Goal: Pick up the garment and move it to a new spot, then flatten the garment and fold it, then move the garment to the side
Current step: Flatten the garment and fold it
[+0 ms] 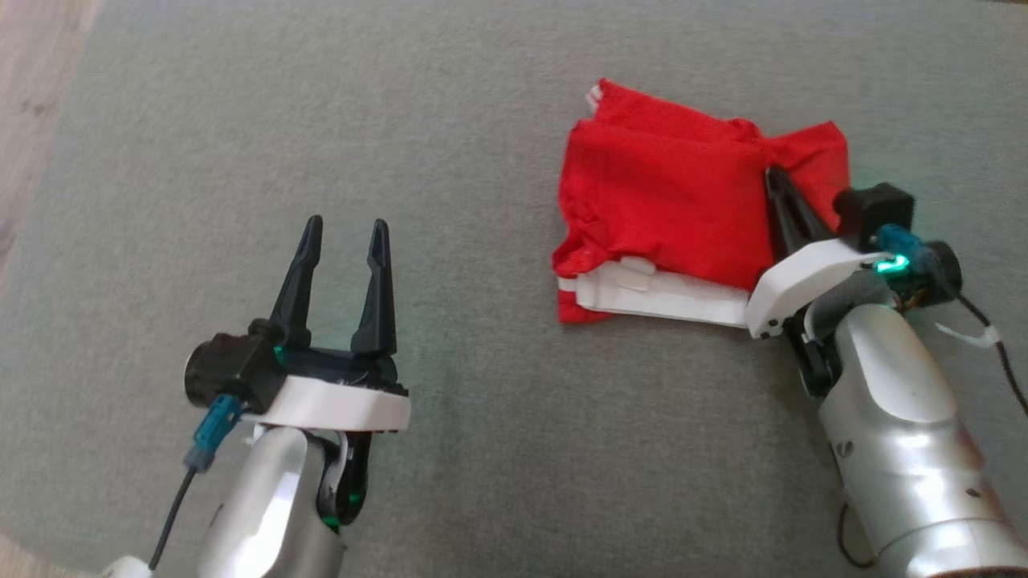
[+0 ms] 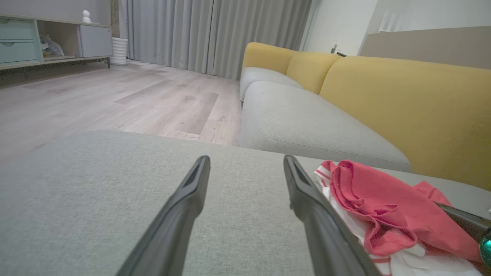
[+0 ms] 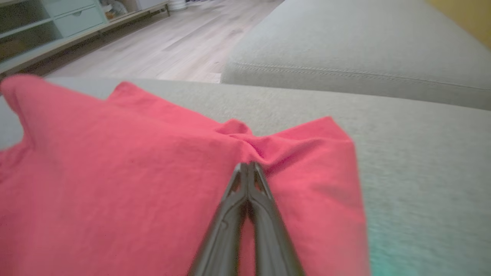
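- The garment [image 1: 666,201] lies on a wide grey cushion [image 1: 482,449], in the right half of the head view. It is a red cloth, loosely folded, and a white layer [image 1: 658,295] shows out from under its near edge.
- The right gripper [image 1: 771,172] is on the right part of the garment. Its two dark fingers are pressed fully together, with no gap between them.
- In the right wrist view the red cloth is gathered into a small pucker exactly at the closed tips, and wrinkles run out from that place, so the gripper has a pinch of the cloth. A flap of the garment spreads to the right of the fingers and the big flat part spreads to their left.
- The fingers reach in from the near right side, across the red cloth. The white edge lies just beside the wrist, on its left.
- The left gripper [image 1: 346,223] is well apart from the garment, to its left, above bare grey cushion. Its fingers stand wide apart and nothing is between them.
- In the left wrist view the garment lies at the lower right, beside the right finger of that gripper; whether they touch I cannot tell.
- Behind the cushion there is a sofa [image 2: 402,103] with a yellow back and a grey seat, and a pale wooden floor [image 2: 134,96].
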